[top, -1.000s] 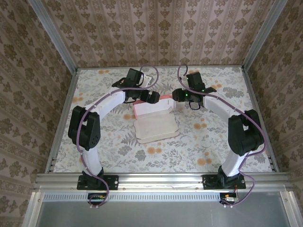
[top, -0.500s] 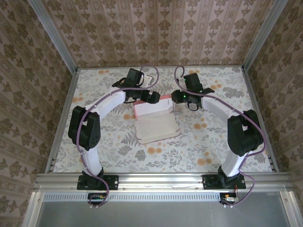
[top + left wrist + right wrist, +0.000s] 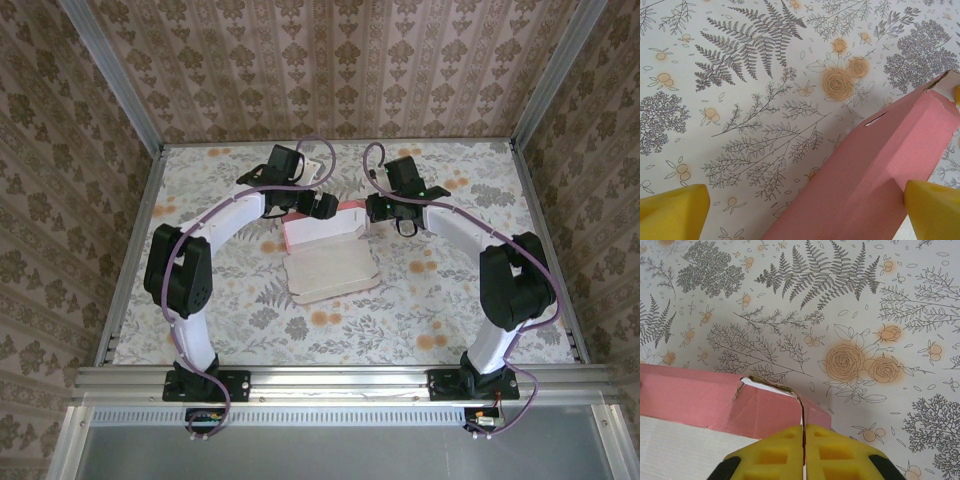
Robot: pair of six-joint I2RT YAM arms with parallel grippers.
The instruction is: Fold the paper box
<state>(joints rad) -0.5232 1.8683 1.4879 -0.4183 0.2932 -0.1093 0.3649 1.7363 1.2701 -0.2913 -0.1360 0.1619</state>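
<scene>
The paper box lies mid-table, its off-white panel flat and a pink wall raised along the far side. My left gripper is at the wall's top middle. In the left wrist view it stands open, and the pink card runs between its yellow fingertips, touching the right one. My right gripper is at the wall's right end. In the right wrist view it is shut on the thin edge of a pink corner flap, beside a torn notch.
A floral cloth covers the table, with free room in front of the box and to both sides. Wallpapered walls and metal rails close in the left, right and far edges.
My right wrist has shifted slightly left and nearer, toward the box's right corner. The left arm and the box have stayed put.
</scene>
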